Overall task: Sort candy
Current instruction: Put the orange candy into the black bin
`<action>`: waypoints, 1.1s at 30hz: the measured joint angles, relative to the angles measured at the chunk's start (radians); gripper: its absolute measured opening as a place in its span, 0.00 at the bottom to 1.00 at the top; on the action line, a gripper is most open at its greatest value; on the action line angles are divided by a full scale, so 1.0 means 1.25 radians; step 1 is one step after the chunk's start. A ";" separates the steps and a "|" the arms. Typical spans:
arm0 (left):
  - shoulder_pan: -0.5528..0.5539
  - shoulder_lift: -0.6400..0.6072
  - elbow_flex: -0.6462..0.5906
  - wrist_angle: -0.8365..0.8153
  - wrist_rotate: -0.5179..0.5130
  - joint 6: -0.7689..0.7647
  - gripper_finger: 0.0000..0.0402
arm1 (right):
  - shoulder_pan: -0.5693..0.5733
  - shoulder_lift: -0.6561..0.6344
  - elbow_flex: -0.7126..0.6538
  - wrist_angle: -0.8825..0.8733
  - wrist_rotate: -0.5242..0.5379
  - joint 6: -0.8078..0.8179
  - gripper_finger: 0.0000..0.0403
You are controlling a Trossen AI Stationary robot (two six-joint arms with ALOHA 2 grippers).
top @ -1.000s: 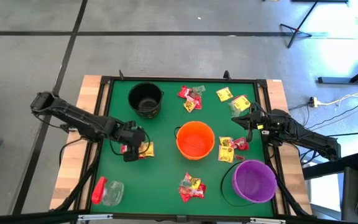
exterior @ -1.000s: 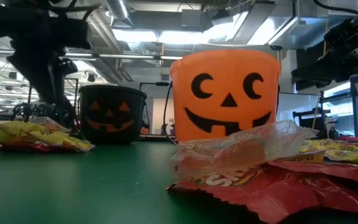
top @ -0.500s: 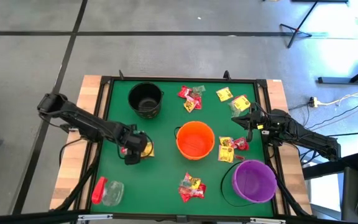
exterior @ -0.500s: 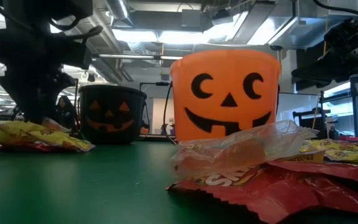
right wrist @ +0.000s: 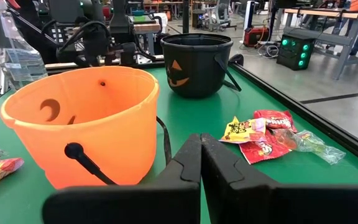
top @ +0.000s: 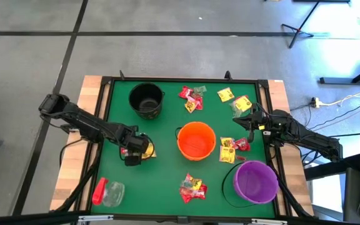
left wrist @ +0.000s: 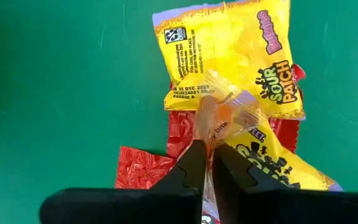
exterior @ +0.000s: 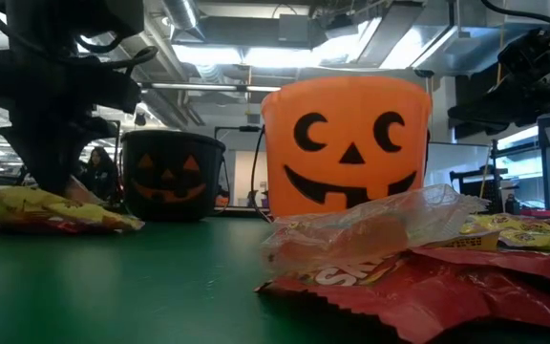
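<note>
Candy lies in small piles on our green surface (top: 167, 187), around the orange bucket (top: 196, 140). Our left gripper (left wrist: 207, 163) is pinched shut on a clear candy packet (left wrist: 229, 107) atop one pile. Our right gripper (right wrist: 200, 163) waits, closed and empty.

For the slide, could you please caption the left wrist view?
Left gripper shut on a clear wrapped candy atop yellow packets and red packets.

Middle bucket (top: 196, 140) at surface (top: 167, 181) centre, second bucket (top: 146, 99) at 11 o'clock, third bucket (top: 255, 181) at 4 o'clock, jar (top: 107, 192) at 8 o'clock, candy (top: 192, 98) piles at 12, 3, 6 and 9 o'clock, left gripper (top: 132, 154) on 9 o'clock pile.
</note>
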 joint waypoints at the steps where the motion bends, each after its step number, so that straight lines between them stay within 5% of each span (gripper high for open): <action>1: 0.000 0.000 0.001 -0.001 0.000 0.000 0.02 | 0.000 0.000 0.000 0.000 0.000 0.000 0.00; 9: 0.014 0.000 0.127 -0.148 -0.031 0.006 0.00 | 0.000 0.000 0.000 0.000 0.000 0.000 0.00; 23: 0.103 -0.007 0.377 -0.333 -0.421 0.234 0.00 | 0.000 0.000 0.000 0.000 0.000 0.000 0.00; 33: 0.371 -0.103 0.371 -0.263 -0.351 0.351 0.00 | 0.000 0.000 0.000 0.000 0.001 0.000 0.00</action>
